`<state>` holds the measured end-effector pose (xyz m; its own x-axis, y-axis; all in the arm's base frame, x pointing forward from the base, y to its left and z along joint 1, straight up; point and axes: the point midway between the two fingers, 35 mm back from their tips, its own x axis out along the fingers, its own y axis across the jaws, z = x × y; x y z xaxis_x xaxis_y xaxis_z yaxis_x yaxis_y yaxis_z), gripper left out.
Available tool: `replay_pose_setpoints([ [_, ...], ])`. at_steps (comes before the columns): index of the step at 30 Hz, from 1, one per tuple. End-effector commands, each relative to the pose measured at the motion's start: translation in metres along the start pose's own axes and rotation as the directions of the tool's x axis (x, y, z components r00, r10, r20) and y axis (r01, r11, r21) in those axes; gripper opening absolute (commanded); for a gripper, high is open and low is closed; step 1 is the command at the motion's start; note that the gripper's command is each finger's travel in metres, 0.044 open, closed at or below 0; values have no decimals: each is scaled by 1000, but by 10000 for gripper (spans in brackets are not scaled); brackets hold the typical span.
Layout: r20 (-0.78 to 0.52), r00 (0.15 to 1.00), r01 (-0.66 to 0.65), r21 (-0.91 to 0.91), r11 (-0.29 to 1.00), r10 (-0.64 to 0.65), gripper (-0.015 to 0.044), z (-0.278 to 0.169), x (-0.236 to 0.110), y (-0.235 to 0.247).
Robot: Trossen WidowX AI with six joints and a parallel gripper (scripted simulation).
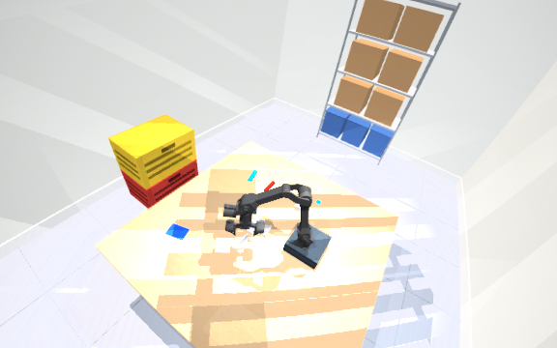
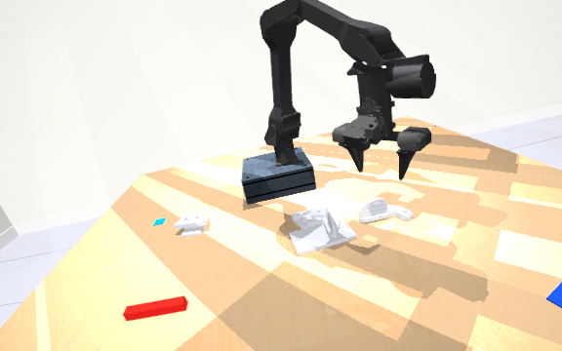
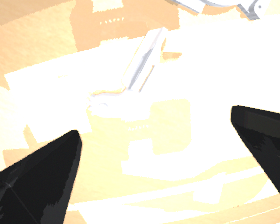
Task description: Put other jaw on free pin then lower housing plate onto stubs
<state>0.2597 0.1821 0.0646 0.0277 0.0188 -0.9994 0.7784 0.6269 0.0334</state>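
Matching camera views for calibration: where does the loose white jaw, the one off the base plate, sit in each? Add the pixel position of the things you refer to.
Top: loose white jaw (image 1: 241,243) (image 2: 378,212) (image 3: 141,65), just below the gripper (image 1: 245,227) (image 2: 381,175) (image 3: 156,124), left of centre.
Exterior: right of centre, below the gripper.
Wrist: upper middle, above the fingertips.
Shared landmark: the gripper.

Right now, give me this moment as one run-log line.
gripper: open, above table | loose jaw: lying beside base | housing plate: not fitted
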Motion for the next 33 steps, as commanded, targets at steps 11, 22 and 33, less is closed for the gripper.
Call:
replay_pose_setpoints([
  [11,-2,1000,2,462,887,-1,440,8,-2,-1],
  [22,-2,1000,2,620,784,-2,440,11,-3,-1],
  [33,-2,1000,3,620,784,-2,440,11,38,-1],
])
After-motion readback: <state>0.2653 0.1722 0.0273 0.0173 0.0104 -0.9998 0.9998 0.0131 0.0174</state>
